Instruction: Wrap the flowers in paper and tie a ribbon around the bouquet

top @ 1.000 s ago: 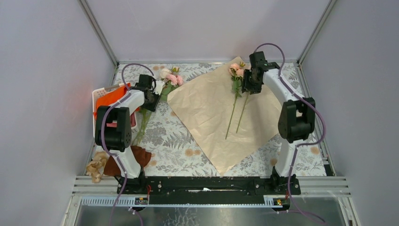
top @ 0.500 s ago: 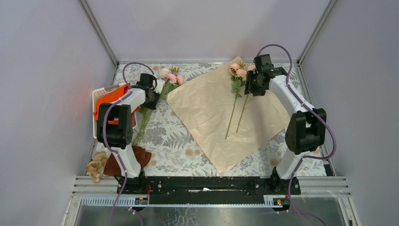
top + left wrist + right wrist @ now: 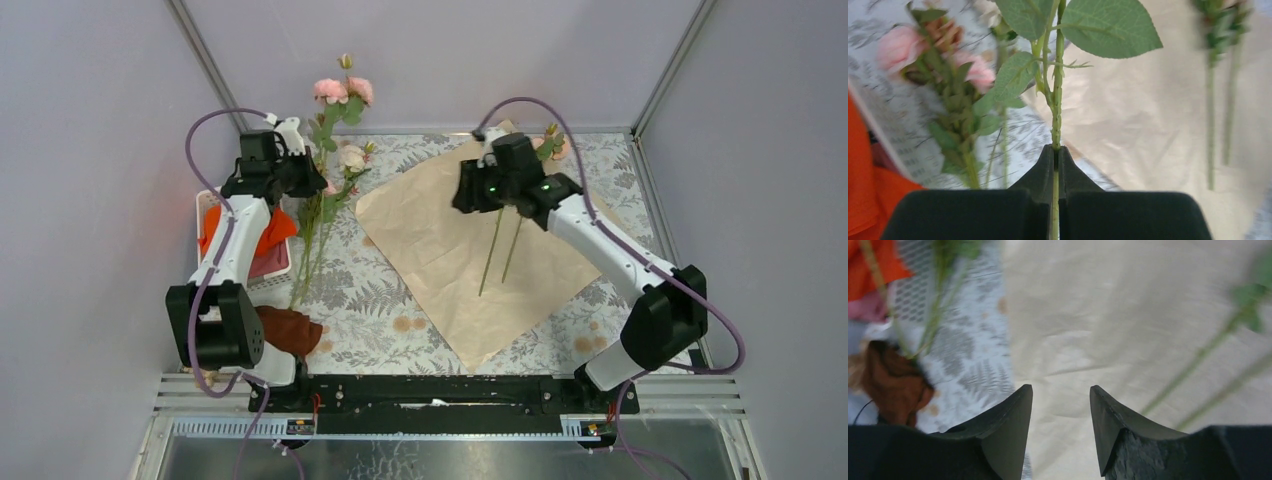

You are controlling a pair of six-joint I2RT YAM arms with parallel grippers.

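My left gripper [image 3: 303, 172] is raised at the back left, shut on the green stem [image 3: 1056, 120] of one of the flowers [image 3: 340, 90]. Its pink roses stand high against the back wall. More flowers [image 3: 345, 160] lie on the table below it, stems pointing toward me. The peach paper [image 3: 450, 250] lies flat mid-table with two flower stems [image 3: 492, 250] on it. My right gripper [image 3: 464, 195] hovers over the paper's far part, open and empty [image 3: 1061, 395], with those stems [image 3: 1198, 360] to its right. The ribbon and a bouquet are out of view.
A white basket [image 3: 205, 205] with a bright orange cloth [image 3: 270, 225] stands at the left edge. A dark brown cloth [image 3: 290, 330] lies near the left arm's base. The enclosure's walls close the back and both sides.
My left gripper shut on a stem and lifted that flower high off the table. My right arm swung left from the flower heads over the paper, staying open.
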